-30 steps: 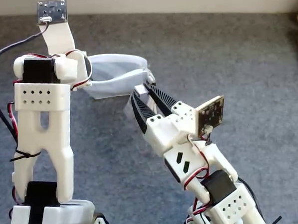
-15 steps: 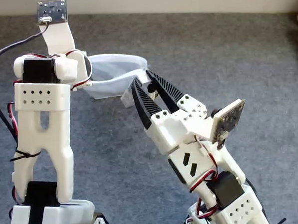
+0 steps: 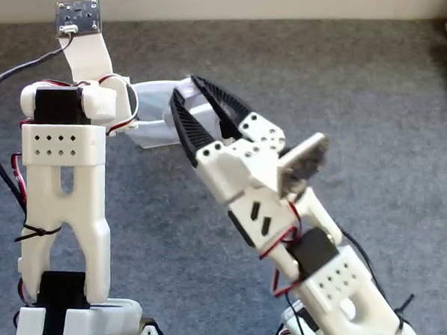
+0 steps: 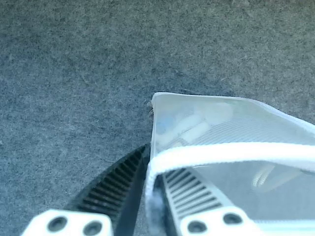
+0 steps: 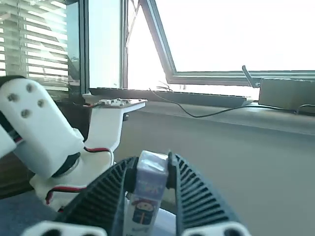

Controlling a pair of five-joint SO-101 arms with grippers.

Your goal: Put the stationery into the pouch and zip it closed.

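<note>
**Pouch (image 3: 154, 103) part-loaded; zip step outstanding**

High view: the pouch lies at the far side of the grey surface (image 3: 369, 92). The right gripper (image 3: 186, 88) stands raised just beside its rim.

Left wrist view: the left gripper (image 4: 150, 164) is clamped tight on the pouch's white rim. Pale shapes show through the mesh, probably stationery already inside.

Right wrist view: the right gripper pinches a small white-and-blue stationery piece (image 5: 147, 189), held upright.

Judged remaining: insert this piece, then close the zip.

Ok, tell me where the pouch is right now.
The pouch is upper middle in the high view, its rim clamped in the left gripper, the right gripper holding a stationery piece close by.
</note>
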